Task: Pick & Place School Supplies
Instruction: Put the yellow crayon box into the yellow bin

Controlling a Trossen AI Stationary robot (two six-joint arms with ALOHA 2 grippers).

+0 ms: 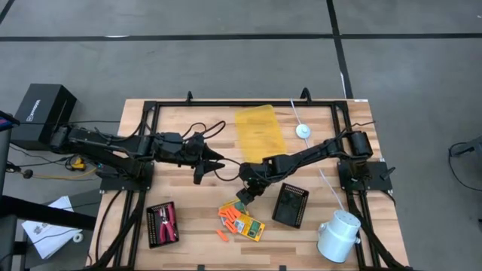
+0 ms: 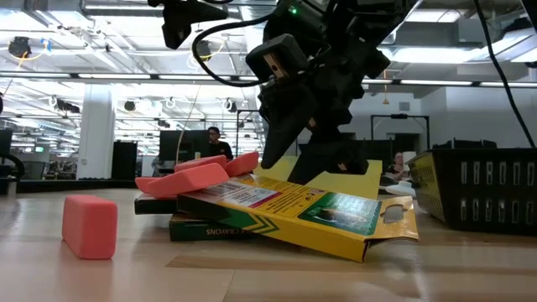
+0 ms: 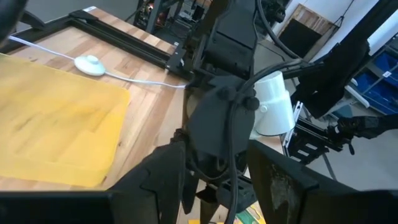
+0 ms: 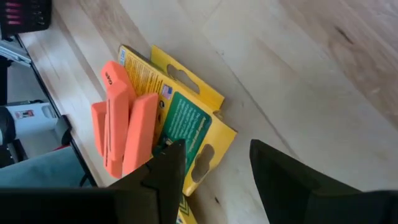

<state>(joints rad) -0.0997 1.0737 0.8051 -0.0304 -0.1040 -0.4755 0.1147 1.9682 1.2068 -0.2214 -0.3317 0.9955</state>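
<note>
From above, the right gripper (image 1: 246, 194) hangs just over the pile of school supplies near the table's front edge: yellow-and-green crayon boxes (image 1: 251, 226) with orange sticks (image 1: 230, 216) on and beside them. The left gripper (image 1: 205, 162) waits mid-table, well apart from the pile. I'd say the pick step is in hand, with nothing lifted yet. A black ribbed tray (image 1: 162, 223) at front left already holds the red-handled pliers (image 1: 170, 219); a second black tray (image 1: 290, 205) just right of the pile looks empty, and the translucent yellow tray (image 1: 260, 129) at the back holds nothing I can see.

At table height, the right gripper (image 2: 289, 159) hangs right behind the top crayon box (image 2: 294, 210), which lies tilted on another one; orange sticks (image 2: 197, 178) rest on the stack, and one more (image 2: 90, 225) lies apart on the wood.

The left wrist camera shows its own fingers (image 3: 158, 180) spread partway with nothing between them, pointed at the other arm.

The right wrist camera shows its fingers (image 4: 165, 174) spread partway and empty, straddling the box's (image 4: 193, 134) edge beside the sticks (image 4: 121, 134). Next it likely needs to drop lower and close squarely on one item without dragging the rest.
</note>
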